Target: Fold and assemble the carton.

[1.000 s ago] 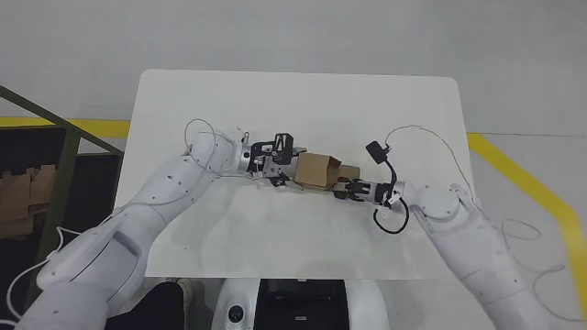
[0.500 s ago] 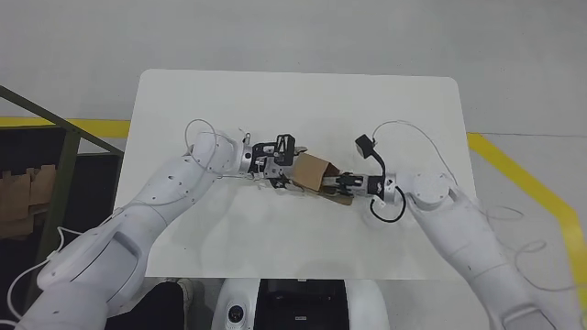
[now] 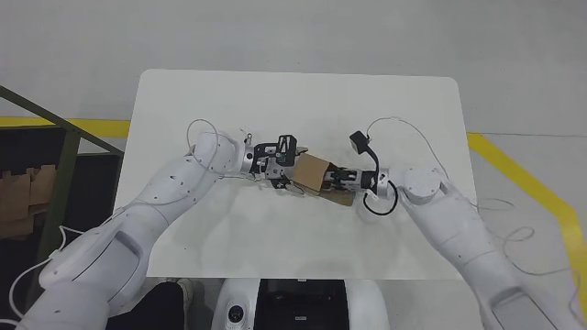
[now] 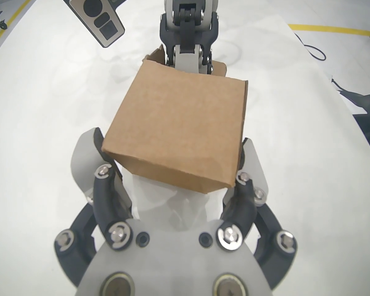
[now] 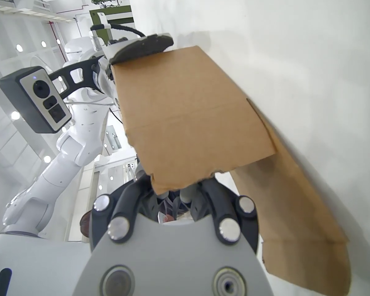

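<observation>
A small brown carton (image 3: 313, 172) sits just above the middle of the white table (image 3: 183, 110). My left gripper (image 3: 290, 172) is shut on it, one finger (image 4: 88, 158) on each side wall of the carton (image 4: 178, 130). At the carton's far, open end is my right gripper (image 4: 188, 63), shut, its tips at the edge of the top panel. In the right wrist view a carton panel (image 5: 185, 112) covers the tips of the right gripper (image 5: 186, 187). A loose flap (image 5: 296, 217) hangs out beside it, toward the table.
A thin cable (image 3: 431, 137) loops over the table by the right arm. Bare table lies at the back and at both sides of the arms. Yellow floor tape (image 3: 514, 170) runs past the table's right edge, and a dark frame (image 3: 55, 147) stands at the left.
My right arm has moved left into the carton's open end and its wrist has turned. The carton has tilted slightly. The left arm has kept its hold in place.
</observation>
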Controlling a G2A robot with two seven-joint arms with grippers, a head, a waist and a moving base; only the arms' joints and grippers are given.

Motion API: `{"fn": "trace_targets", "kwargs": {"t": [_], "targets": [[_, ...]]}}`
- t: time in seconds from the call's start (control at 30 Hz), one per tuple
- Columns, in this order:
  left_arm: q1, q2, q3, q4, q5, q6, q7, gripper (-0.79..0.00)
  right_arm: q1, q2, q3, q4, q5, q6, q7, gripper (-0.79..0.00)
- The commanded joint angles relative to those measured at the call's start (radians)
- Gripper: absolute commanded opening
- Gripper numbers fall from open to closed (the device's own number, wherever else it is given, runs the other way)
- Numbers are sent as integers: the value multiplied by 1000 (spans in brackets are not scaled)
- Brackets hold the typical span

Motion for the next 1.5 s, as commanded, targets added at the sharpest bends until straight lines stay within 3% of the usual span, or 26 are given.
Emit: {"fn": "trace_targets", "kwargs": {"t": [0.0,0.2,0.43,0.67,0.87,1.47], "targets": [[0,-1,0,2,-2,1,-1,-68,0,-1,0,7,2,-4,-2,-785],[0,0,-5,8,-12,2,-1,-52,-21,14,43,6,-18,-24,-14,-785],[3,3,-15,8,-23,3,-6,-49,-102,55,133,-105,-69,-1,-10,-785],[7,5,-19,3,-26,-2,-12,-46,-166,85,233,-185,-94,38,-94,-785],[10,7,-21,-4,-27,-2,-14,-49,-137,74,215,-158,-106,56,-146,-785],[17,10,-26,-20,-31,-4,-18,-49,-43,19,66,-85,-80,52,-76,-785]]}}
